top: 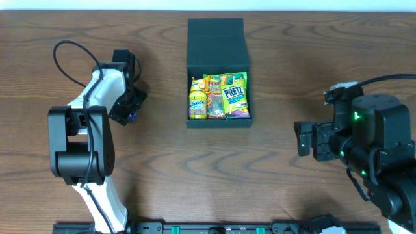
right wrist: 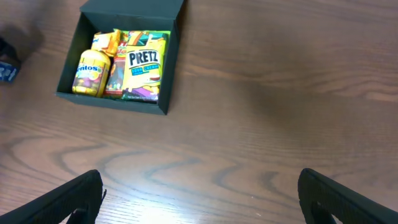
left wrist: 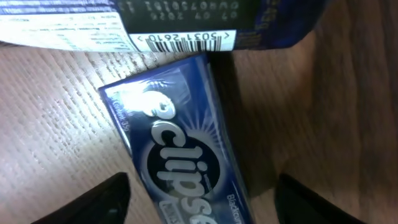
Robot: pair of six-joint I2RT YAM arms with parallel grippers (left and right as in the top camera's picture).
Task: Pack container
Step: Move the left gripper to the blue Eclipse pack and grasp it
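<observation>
The container is a dark square box with its flap lid open at the back, at the table's middle top; it also shows in the right wrist view. Inside lie a yellow Mentos bottle, a yellow Pretz packet and other snack packets. My left gripper is open low over a blue Eclipse gum pack that lies flat on the table, one finger on each side of it. My right gripper is open and empty above bare wood.
A dark packet with a white barcode label lies just beyond the gum pack. The left arm's cable loops over the table at the far left. A rail runs along the front edge.
</observation>
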